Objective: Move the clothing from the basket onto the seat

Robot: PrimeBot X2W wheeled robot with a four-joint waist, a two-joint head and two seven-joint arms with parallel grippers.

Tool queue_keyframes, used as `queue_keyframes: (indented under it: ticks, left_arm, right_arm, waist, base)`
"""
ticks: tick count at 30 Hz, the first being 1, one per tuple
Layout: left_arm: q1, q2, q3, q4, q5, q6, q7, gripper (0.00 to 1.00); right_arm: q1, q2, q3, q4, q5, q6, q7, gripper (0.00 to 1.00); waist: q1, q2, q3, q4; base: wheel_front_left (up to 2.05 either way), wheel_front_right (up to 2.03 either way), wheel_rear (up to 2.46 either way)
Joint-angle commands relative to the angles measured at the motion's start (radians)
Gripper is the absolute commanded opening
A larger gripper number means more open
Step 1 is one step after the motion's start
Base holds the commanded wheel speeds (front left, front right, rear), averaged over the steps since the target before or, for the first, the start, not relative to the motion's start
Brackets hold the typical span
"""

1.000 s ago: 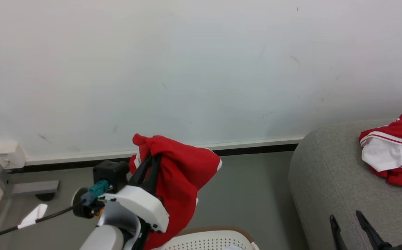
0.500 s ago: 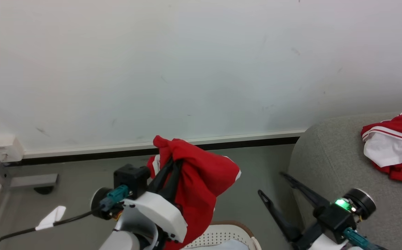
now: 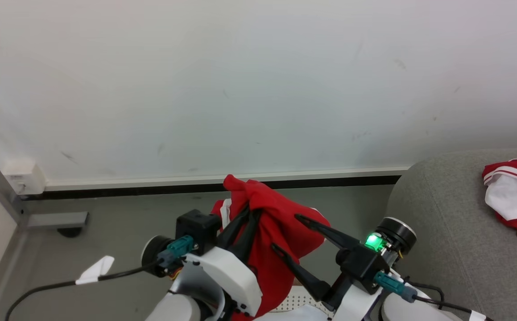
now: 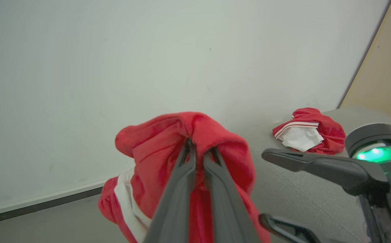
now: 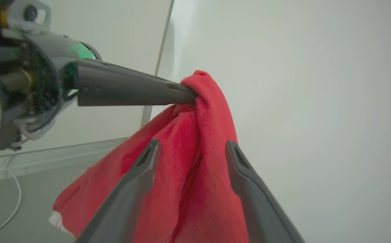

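A red garment (image 3: 280, 236) with a white panel hangs from my left gripper (image 3: 250, 213), which is shut on its bunched top (image 4: 168, 141). My right gripper (image 3: 285, 231) is open, its two fingers spread in front of the hanging cloth (image 5: 188, 175); whether they touch it I cannot tell. A sliver of the white perforated basket (image 3: 295, 299) shows below the garment. Another red and white garment (image 3: 514, 198) lies on the grey seat (image 3: 441, 232) at the right, also seen as a heap (image 4: 308, 131) from the left wrist.
A white wall with a dark baseboard (image 3: 129, 189) stands close ahead. A wall socket box (image 3: 22, 177) and a grey metal foot (image 3: 57, 220) are at the left. A black cable with a white tag (image 3: 94, 269) trails from my left arm.
My right gripper has risen from the lower right and swung left up to the hanging garment. My left gripper still holds the garment. The head camera has shifted.
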Motion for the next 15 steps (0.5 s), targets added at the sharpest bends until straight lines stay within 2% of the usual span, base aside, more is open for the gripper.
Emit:
queue_keyframes:
  ticks: [1, 3, 9, 12, 13, 14, 15]
  left_arm:
    - [-0.013, 0.0, -0.008, -0.003, 0.012, -0.005, 0.006, 0.0]
    - [-0.016, -0.002, -0.011, -0.003, 0.011, -0.007, 0.006, 0.0]
    - [-0.026, -0.01, -0.03, -0.006, 0.009, -0.01, 0.016, 0.0]
    - [-0.03, -0.014, -0.035, -0.006, 0.003, -0.013, 0.017, 0.0]
    - [-0.031, -0.014, -0.036, -0.006, 0.002, -0.012, 0.017, 0.0]
    - [-0.032, -0.015, -0.037, -0.005, 0.001, -0.012, 0.018, 0.0]
    - [-0.032, -0.016, -0.038, -0.005, -0.001, -0.011, 0.018, 0.0]
  right_arm:
    - [-0.032, 0.025, 0.012, 0.047, 0.002, -0.003, -0.012, 1.0]
    - [-0.041, 0.04, 0.013, 0.071, 0.002, -0.003, -0.017, 1.0]
    - [-0.097, 0.118, 0.019, 0.242, -0.042, -0.003, -0.035, 1.0]
    - [-0.117, 0.148, 0.027, 0.317, -0.028, -0.003, -0.042, 1.0]
    - [-0.128, 0.156, 0.024, 0.336, -0.024, -0.003, -0.044, 0.48]
    - [-0.134, 0.162, 0.012, 0.351, -0.015, -0.003, -0.045, 0.0]
    - [-0.135, 0.168, 0.015, 0.365, -0.01, -0.003, -0.046, 0.0]
  waist:
    - [-0.0001, 0.0, 0.001, 0.005]
    - [-0.0001, 0.0, 0.002, 0.007]
    - [-0.0001, 0.0, 0.008, 0.016]
    - [-0.0001, 0.0, 0.01, 0.021]
    - [-0.0001, 0.0, 0.011, 0.022]
    - [-0.0001, 0.0, 0.012, 0.023]
    - [-0.0001, 0.0, 0.013, 0.025]
  base:
    - [0.0, 0.0, 0.0]
    - [0.0, 0.0, 0.0]
    - [0.0, 0.0, 0.0]
    - [0.0, 0.0, 0.0]
    - [0.0, 0.0, 0.0]
    - [0.0, 0.0, 0.0]
    - [0.0, 0.0, 0.0]
